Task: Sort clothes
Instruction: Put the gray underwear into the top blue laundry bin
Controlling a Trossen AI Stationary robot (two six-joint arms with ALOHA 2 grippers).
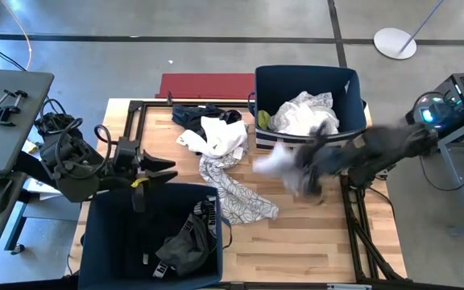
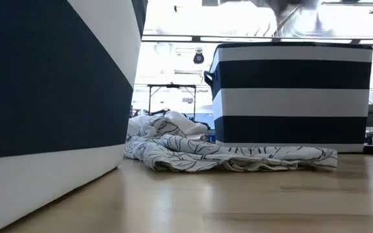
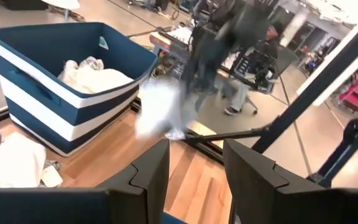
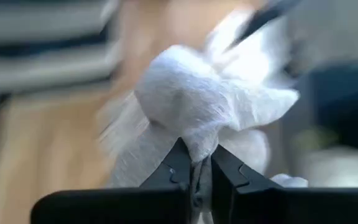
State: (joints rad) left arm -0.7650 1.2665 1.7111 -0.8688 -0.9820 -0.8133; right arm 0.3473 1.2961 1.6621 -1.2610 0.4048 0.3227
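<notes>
Sorting looks partly done: white garments (image 1: 303,113) fill the striped dark blue fabric bin (image 1: 350,84) at two o'clock, dark clothes (image 1: 185,242) the near bin (image 1: 95,242) at seven o'clock. A loose pile (image 1: 216,149) remains mid-table. The right gripper (image 4: 194,167), beside the far bin, is pinched tight on a small white cloth (image 4: 191,102) bunched directly above its fingertips. The left gripper (image 3: 194,171) stands half-open, empty, over the near bin.

Clothes (image 1: 230,173) between two bins (image 1: 276,84)
</notes>
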